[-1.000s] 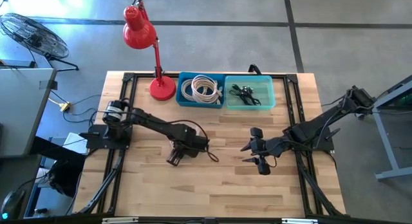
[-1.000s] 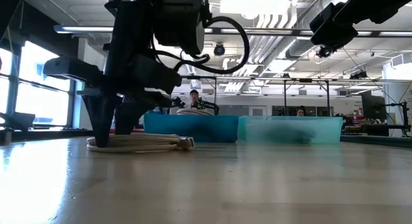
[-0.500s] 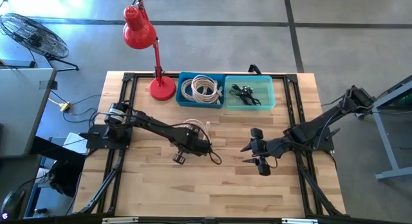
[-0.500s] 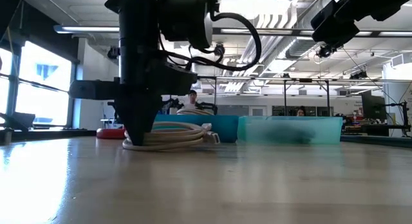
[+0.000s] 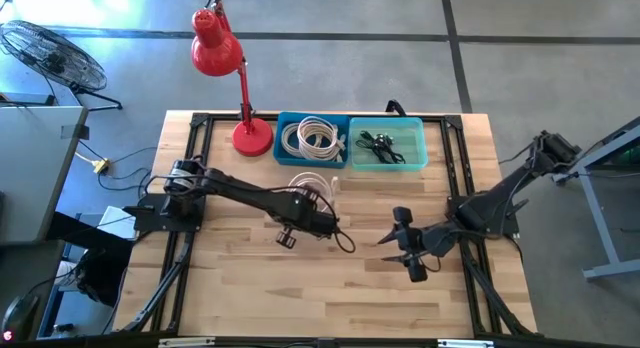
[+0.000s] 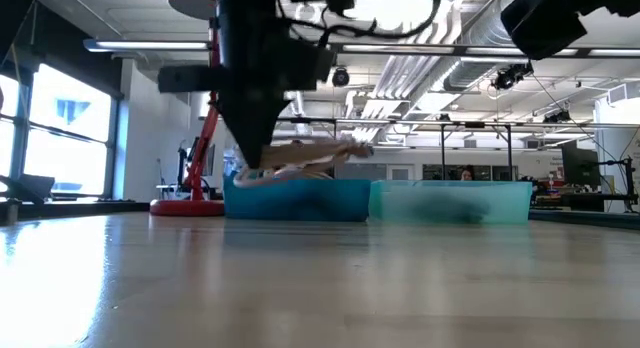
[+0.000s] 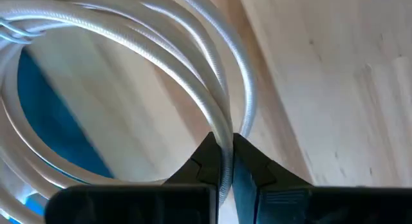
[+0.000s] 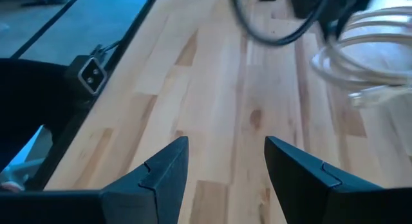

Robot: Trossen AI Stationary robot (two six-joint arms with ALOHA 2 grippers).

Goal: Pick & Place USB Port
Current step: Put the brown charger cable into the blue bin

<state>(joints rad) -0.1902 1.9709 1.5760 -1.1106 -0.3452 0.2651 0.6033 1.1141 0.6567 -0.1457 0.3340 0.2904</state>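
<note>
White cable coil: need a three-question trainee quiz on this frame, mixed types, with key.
1. True or false: the left gripper is shut on the white cable coil.
2. The coil is: A) flat on the table, B) lifted clear of it, C) inside the green bin.
3. Fill in: the blue bin already holds another white ____.

Key
1. True; the fingers pinch several strands.
2. B; the low view shows it hanging in front of the blue bin.
3. Cable coil. The right gripper waits open over bare table.
</note>
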